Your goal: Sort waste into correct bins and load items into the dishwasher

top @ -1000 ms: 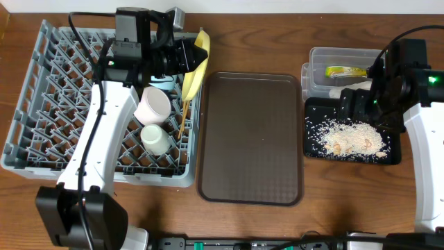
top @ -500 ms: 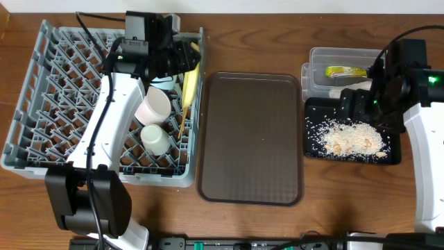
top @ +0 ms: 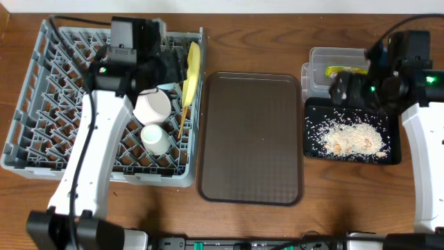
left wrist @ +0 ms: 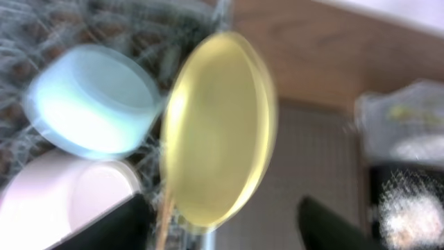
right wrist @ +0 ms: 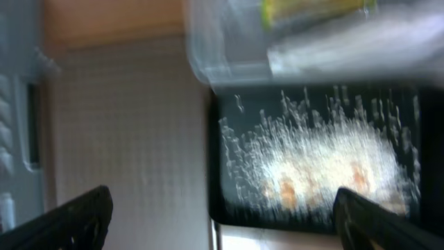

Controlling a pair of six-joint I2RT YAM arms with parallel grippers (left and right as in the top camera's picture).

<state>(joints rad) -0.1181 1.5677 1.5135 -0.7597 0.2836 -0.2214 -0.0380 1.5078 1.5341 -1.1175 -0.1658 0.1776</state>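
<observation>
**plate on edge, hands let go: the tipping risk**

the round yellow plate (top: 192,64) stands on its edge at the right rim of the square grey plastic dish rack (top: 41,104), next to the flat brown serving tray (top: 250,139). the likeliest trouble is that it topples. if its lower edge is not properly seated between the pegs, which the smeared wrist view does not show, it could roll or fall flat. it might go outward over the rim, or inward onto the light blue bowl (left wrist: 94,101) and the white bowl (left wrist: 62,198) close beside it. a finger clipping the plate as the arm draws away would have the same effect. the thin wooden stick stands just below the plate and could be knocked loose through the grid.

the left hand (top: 177,67) is spread wide. its dark fingers sit either side of the plate's lower edge, and as far as the blur allows, neither presses on it. i judge the plate released.

the right hand (right wrist: 222,205) is also spread wide and empty. it hovers where the clear plastic tub (top: 316,55), which holds the green-yellow wrapper (top: 343,70), meets the shallow black tray (top: 392,149). dipping low there could sweep the beige crumbs (top: 354,137) onto the worktop (top: 263,42).
</observation>
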